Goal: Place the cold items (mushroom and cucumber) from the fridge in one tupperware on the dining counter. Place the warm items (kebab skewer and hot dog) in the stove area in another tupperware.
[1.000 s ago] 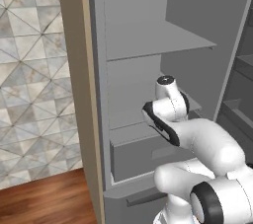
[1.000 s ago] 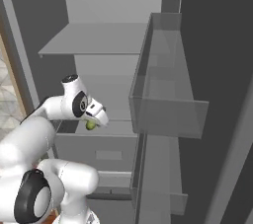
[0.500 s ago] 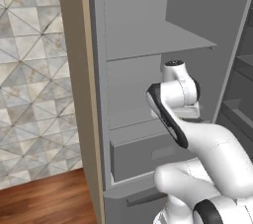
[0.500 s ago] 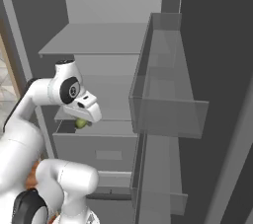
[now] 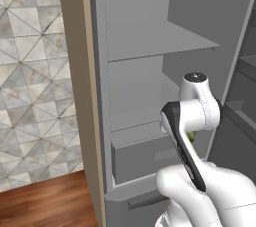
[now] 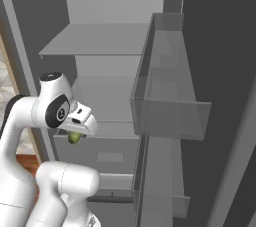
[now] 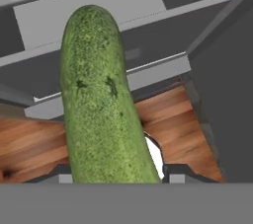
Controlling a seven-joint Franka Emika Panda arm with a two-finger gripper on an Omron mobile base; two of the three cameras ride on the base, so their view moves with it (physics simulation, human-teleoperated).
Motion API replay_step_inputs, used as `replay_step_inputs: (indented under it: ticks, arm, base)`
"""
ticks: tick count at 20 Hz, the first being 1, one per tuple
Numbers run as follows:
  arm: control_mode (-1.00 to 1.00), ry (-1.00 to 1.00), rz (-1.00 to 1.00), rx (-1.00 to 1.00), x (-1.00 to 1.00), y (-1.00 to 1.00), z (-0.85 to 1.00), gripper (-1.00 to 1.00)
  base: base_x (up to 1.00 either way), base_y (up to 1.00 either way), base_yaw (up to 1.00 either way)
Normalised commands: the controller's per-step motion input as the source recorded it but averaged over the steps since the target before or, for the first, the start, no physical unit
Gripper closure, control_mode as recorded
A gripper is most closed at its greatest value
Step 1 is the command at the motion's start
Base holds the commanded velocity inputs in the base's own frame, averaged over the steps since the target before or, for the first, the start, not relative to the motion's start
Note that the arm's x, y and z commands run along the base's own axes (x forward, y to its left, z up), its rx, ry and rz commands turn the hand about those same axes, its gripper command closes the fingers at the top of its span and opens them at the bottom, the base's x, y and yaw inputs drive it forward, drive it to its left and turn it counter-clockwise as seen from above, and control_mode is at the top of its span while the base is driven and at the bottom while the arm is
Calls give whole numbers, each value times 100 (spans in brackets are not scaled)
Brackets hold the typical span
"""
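**End effector has the cucumber, right in front of the open fridge**

End effector (image 6: 76, 132) is clamped on the cucumber (image 7: 101, 102), no question about that one. From the hand view the cucumber runs up the middle of the picture between the two dark finger tips (image 7: 184, 170), bumpy green skin, rounded end pointing away from the hand. Past it you can see grey fridge (image 5: 150, 71) drawers (image 7: 104, 16) and a strip of reddish wood floor (image 7: 168, 114) underneath.

In the right base view just a small green bit of the cucumber (image 6: 74, 138) peeks out under the white hand, which sits in front of the fridge's lower shelf (image 6: 100, 91) area. It looks to be hanging in the air, not resting on any shelf, though I can't tell how far out of the compartment it is. From the left base view the hand (image 5: 200, 103) is at the right side of the fridge opening, with only a sliver of green (image 5: 191, 136) showing behind the arm.

Fridge interior is all grey: an upper shelf (image 5: 155, 41), a lower one, then a drawer (image 5: 145, 158) below. Door (image 6: 220, 96) is swung open on the right with see-through door bins (image 6: 170, 96). Tan side panel (image 5: 75, 91) on the fridge's left, and beyond that a patterned tile wall (image 5: 27, 71) and wood floor (image 5: 50, 203).
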Motion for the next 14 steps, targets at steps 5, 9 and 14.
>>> replay_step_inputs:
  ticks: [5,9,14]
  arm:
    - [-100,0,0,0,0,0,0,100]
    - [100,0,0,0,-6,0,0,100]
    - [100,0,0,0,0,0,0,100]
  base:
    - [0,0,0]
    - [-33,8,0]
    - [-100,29,4]
